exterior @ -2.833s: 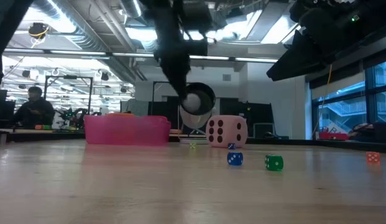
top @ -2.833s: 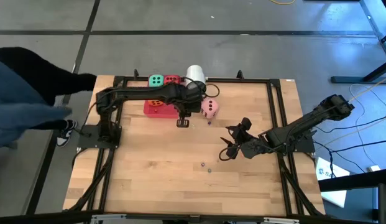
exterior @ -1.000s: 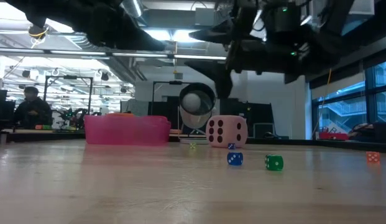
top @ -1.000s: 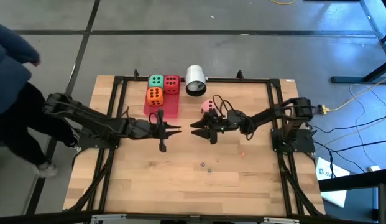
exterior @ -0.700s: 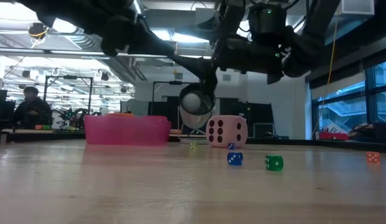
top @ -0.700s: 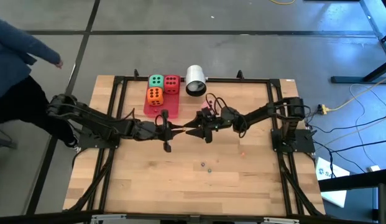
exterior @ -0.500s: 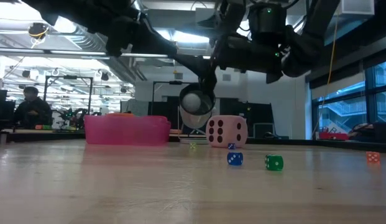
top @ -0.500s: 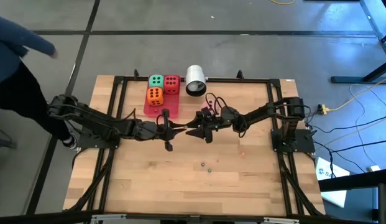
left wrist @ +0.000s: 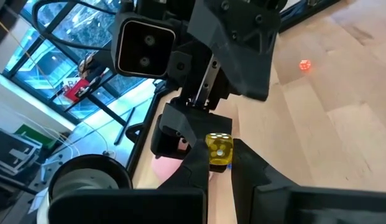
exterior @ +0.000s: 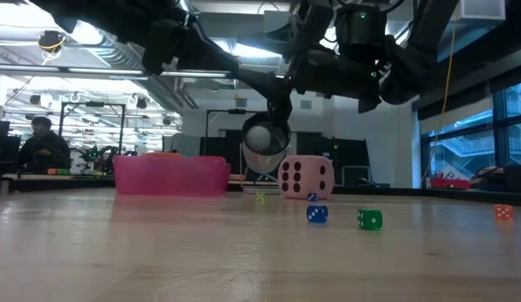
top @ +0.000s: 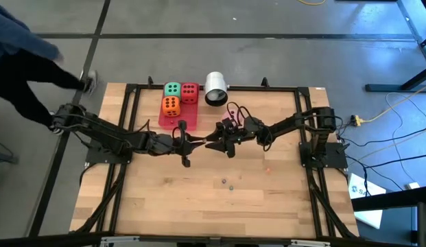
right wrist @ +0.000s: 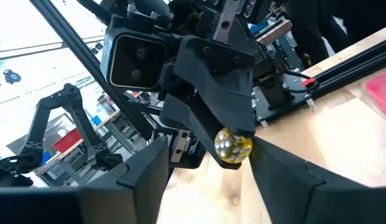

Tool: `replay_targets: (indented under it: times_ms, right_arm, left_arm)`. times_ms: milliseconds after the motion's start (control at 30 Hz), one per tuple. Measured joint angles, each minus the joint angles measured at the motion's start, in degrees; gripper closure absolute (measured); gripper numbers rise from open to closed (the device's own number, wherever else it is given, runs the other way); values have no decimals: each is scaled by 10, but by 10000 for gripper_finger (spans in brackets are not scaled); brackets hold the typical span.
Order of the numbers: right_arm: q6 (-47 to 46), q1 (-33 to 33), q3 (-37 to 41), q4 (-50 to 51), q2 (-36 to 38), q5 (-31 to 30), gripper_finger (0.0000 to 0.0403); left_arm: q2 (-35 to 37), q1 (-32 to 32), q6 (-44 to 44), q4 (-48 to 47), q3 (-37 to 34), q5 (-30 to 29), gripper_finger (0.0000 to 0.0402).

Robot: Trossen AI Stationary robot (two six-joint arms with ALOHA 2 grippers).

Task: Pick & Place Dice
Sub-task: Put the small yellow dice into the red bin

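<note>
The green die [top: 172, 88], red die [top: 189, 91] and orange die [top: 171, 105] sit at the pink tray [top: 191, 122] near the far edge. In the low view the pink die [exterior: 306, 178] rests on the table; in the high view my right arm covers it. Both grippers meet tip to tip above the table's middle. My left gripper [top: 197, 143] [left wrist: 219, 163] is shut on a tiny yellow die [left wrist: 219, 151]. My right gripper [top: 211, 143] [right wrist: 211, 163] is open, its fingers standing on either side of that yellow die [right wrist: 233, 147]. My left gripper pinches the tiny yellow die's sides [left wrist: 211, 153] between its two fingertips [left wrist: 196, 167]. The fingers come level from the table's left. The die sits at their free ends, lifted clear of the table.
A white cylinder [top: 215, 88] lies on its side at the far edge. Tiny dice are scattered on the wood: blue [exterior: 317, 214], green [exterior: 369, 220], orange-red [exterior: 502, 212]. A person's leg and shoe [top: 88, 81] show past the table's left far corner.
Both grippers have closed in on each other above the table's middle, the left one rising and the right one moving left, then held still tip to tip. The person beside the table's left side has moved.
</note>
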State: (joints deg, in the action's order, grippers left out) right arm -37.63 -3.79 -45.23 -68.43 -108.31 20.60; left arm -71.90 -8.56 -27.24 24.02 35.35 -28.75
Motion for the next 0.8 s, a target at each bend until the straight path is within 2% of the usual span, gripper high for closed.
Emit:
replay_targets:
  times_ms: [333,800]
  right_arm:
    - [6,0,0,2,0,-2,268]
    - [12,0,0,2,0,3,340]
  left_arm:
    - [1,0,4,0,0,18,386]
    - [1,0,9,-14,1,47,386]
